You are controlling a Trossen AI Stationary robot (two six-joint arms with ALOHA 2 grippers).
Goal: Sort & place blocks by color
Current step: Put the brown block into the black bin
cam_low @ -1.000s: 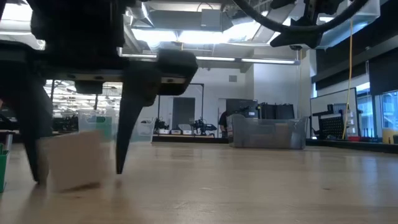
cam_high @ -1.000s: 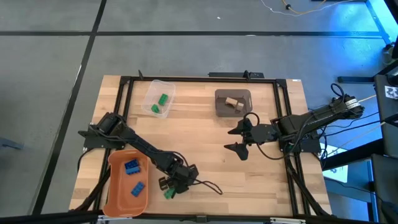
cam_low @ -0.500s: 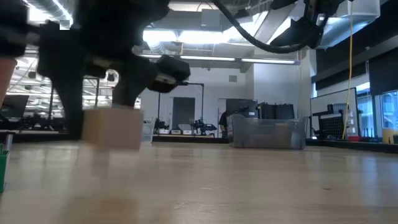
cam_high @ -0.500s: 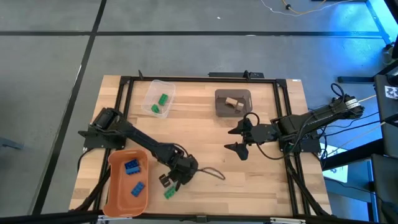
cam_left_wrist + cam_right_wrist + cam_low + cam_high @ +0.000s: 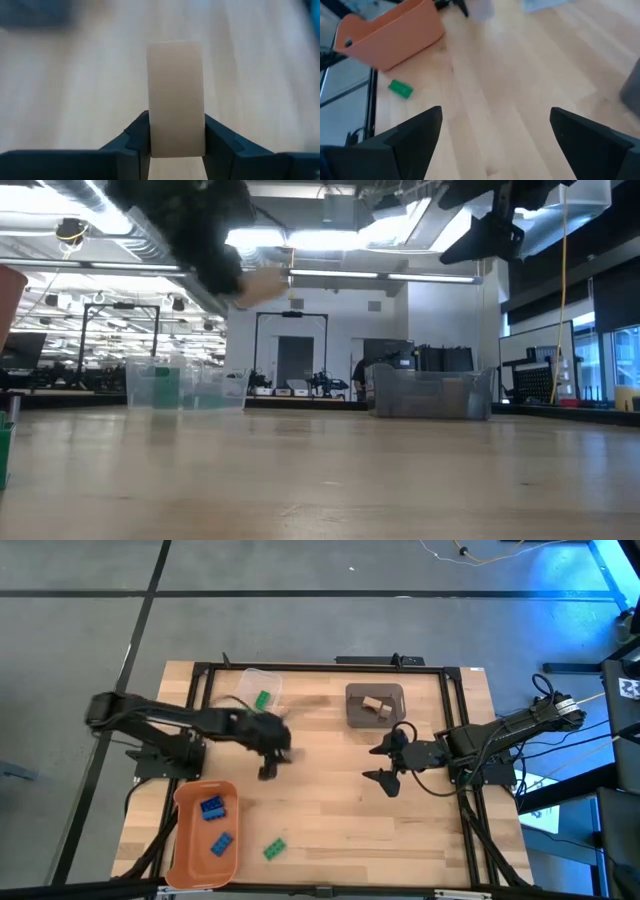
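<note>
Left end effector (image 5: 176,145) has lifted, clamping a smooth rectangular tan block (image 5: 175,95); right end effector (image 5: 383,762) wide.

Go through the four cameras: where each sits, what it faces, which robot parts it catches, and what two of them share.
High: overhead, looking straight down on the table; both arms show.
Low: at tabletop height, looking across into the room; arms overhead.
Left wrist: on the left arm, facing the tabletop; left gripper shut on a tan block.
Right wrist: on the right arm, facing the orange bin; right gripper open.
Shared: the loose green block, in the high and right wrist views.
</note>
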